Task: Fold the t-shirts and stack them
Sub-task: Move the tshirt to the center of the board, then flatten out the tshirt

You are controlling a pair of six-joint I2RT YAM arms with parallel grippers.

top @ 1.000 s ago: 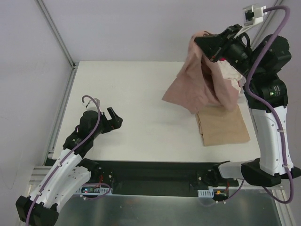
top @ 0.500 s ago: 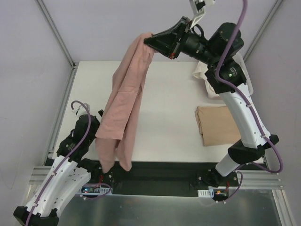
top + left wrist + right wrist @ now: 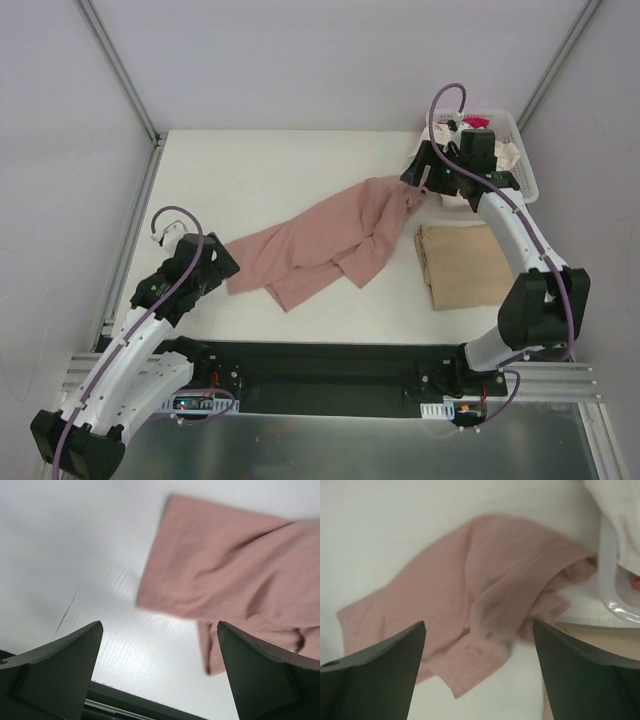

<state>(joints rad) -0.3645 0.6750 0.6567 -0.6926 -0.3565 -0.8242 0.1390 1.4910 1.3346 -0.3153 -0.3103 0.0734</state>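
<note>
Dusty-pink t-shirt (image 3: 320, 245) lies loose and rumpled on the tabletop (image 3: 260, 170), unfolded. It runs in a diagonal band from near the front-left toward the far-right corner, with folds bunched at its right end.

Left arm (image 3: 150, 320) is low at the front-left. The left jaws are wide apart with nothing between them, just beside the shirt's left end. In the wrist view the pink hem (image 3: 165, 580) lies flat on the tabletop below them.

Right arm (image 3: 515, 230) reaches over the shirt's far-right end. The right jaws are apart and grip nothing; pink cloth (image 3: 485, 595) lies on the tabletop beneath them.

Plain tan t-shirt (image 3: 470, 265) sits folded as a neat rectangle near the right edge, just beside the pink one's right end. I cannot tell if the two touch.

White slatted basket (image 3: 528, 175) sits at the far-right corner. It holds cream cloth (image 3: 620, 515) and a bit of magenta cloth (image 3: 478, 122).
</note>
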